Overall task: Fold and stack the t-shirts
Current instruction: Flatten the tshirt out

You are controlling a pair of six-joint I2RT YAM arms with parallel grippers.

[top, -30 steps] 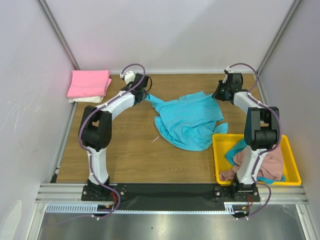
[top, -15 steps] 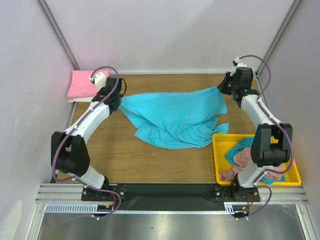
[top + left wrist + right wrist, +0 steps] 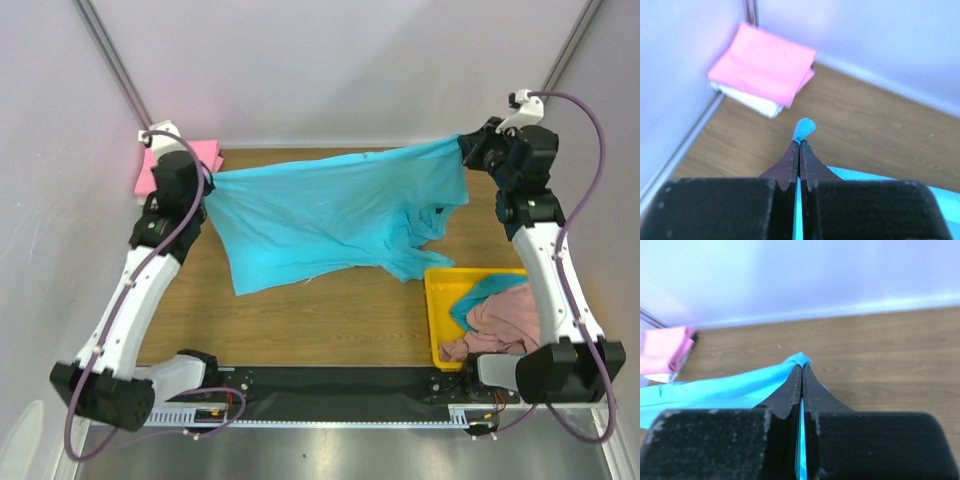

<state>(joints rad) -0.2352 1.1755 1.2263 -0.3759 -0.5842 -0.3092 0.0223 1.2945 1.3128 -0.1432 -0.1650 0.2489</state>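
Two robot arms hold a turquoise t-shirt [image 3: 330,215] spread between them over the wooden table [image 3: 300,320], across the upper middle of the frame. The left gripper [image 3: 203,181], at upper left, has its jaws pressed together on one corner of the cloth, a small tuft poking past the fingertips in the wrist view. The right gripper [image 3: 466,150], at upper right, pinches the opposite corner the same way. A folded bright pink t-shirt [image 3: 765,70] lies on a cream white t-shirt [image 3: 757,102] in the far left corner. At lower right, a yellow tray [image 3: 432,310] holds a crumpled dusty pink t-shirt [image 3: 515,318] and a teal t-shirt [image 3: 478,298].
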